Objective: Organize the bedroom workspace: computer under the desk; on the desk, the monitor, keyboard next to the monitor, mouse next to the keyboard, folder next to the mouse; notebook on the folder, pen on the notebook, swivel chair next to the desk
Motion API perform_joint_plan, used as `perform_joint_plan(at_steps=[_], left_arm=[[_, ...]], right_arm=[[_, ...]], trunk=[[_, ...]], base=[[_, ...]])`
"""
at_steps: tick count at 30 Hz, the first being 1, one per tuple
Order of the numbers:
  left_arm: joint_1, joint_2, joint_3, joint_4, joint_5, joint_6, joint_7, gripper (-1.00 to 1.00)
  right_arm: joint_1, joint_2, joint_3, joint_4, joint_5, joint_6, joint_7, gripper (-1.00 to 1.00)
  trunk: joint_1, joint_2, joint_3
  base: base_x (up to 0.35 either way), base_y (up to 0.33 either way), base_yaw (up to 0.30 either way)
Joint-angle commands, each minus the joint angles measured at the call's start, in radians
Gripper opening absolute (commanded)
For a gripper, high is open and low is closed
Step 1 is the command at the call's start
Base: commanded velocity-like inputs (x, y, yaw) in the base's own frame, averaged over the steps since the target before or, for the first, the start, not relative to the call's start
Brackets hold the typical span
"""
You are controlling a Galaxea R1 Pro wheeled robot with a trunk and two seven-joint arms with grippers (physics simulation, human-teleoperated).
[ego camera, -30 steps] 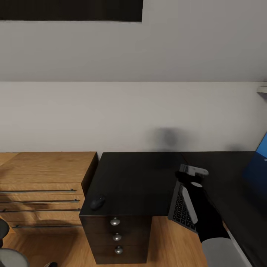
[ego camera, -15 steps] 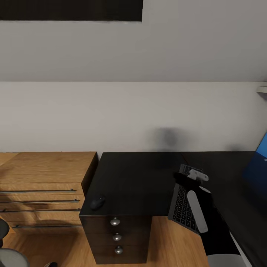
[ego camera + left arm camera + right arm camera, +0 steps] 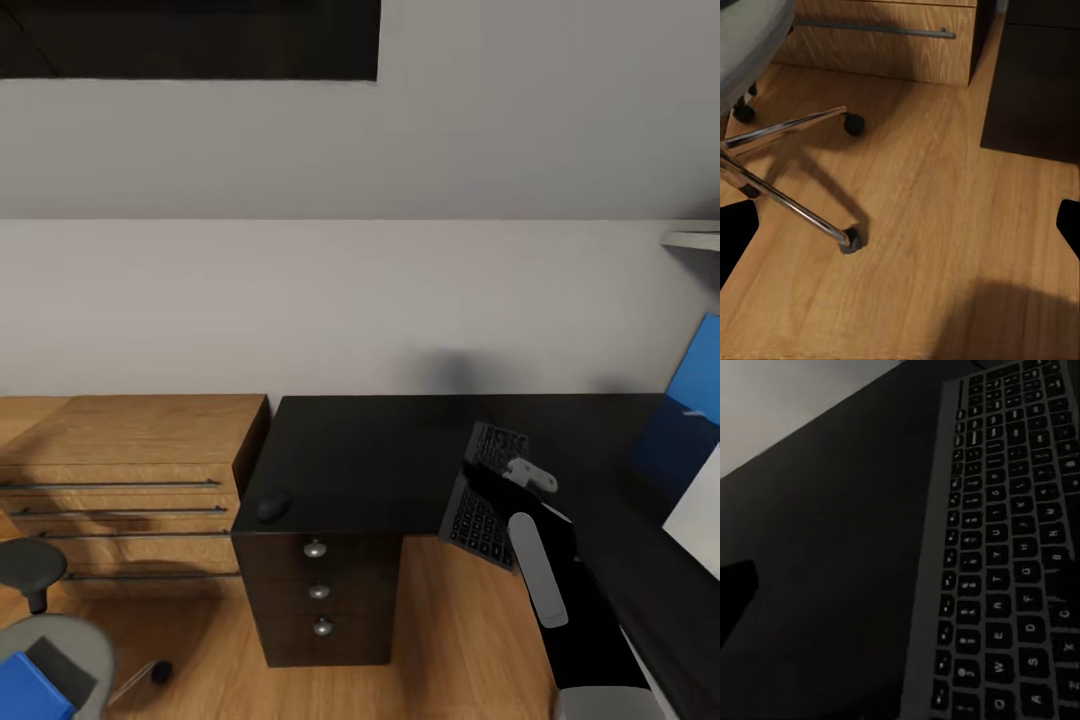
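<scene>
Since the earlier frame your head camera has pulled back, so the swivel chair (image 3: 45, 640) with the blue folder (image 3: 25, 690) on its seat now shows at the lower left; the keyboard (image 3: 485, 495) has stayed where it was on the table (image 3: 370, 450). You are in the keyboard step. That keyboard lies under and just ahead of the right tool, its near end overhanging the table edge. You cannot tell from these views whether the tool's fingers are apart or together. The next move likely calls for pushing the keyboard fully on, toward the wall. The mouse (image 3: 272, 505) sits well to its left. The right wrist view shows the keys (image 3: 1005, 555) close up; the left wrist view shows the chair's base (image 3: 787, 195) over the floor (image 3: 945, 225).
</scene>
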Motion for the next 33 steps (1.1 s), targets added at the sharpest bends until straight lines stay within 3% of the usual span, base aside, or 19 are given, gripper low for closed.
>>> perform_joint_plan(at_steps=[1, 17, 26, 33], left_arm=[[0.0, 0.0, 0.004, 0.0, -0.01, -0.002, 0.007, 1.0], [0.0, -0.001, 0.005, -0.004, -0.008, -0.002, 0.005, 1.0], [0.0, -0.013, 0.022, -0.124, 0.001, -0.002, 0.055, 1.0], [0.0, -0.02, 0.021, -0.2, 0.0, -0.002, 0.11, 1.0]], right_arm=[[-0.001, 0.0, -0.001, -0.001, -0.011, 0.002, -0.008, 1.0], [-0.001, 0.002, 0.001, 0.004, -0.013, -0.002, -0.004, 1.0], [-0.001, 0.002, 0.004, 0.0, -0.024, 0.001, -0.002, 1.0], [-0.001, 0.005, 0.008, 0.003, -0.075, -0.001, -0.001, 1.0]], trunk=[[-0.001, -0.001, -0.001], [-0.001, -0.001, -0.001], [-0.001, -0.001, -0.001], [-0.001, -0.001, -0.001]], base=[[-0.336, -0.07, 0.0], [-0.33, -0.091, 0.0], [-0.063, -0.075, 0.0], [-0.009, -0.01, 0.0]])
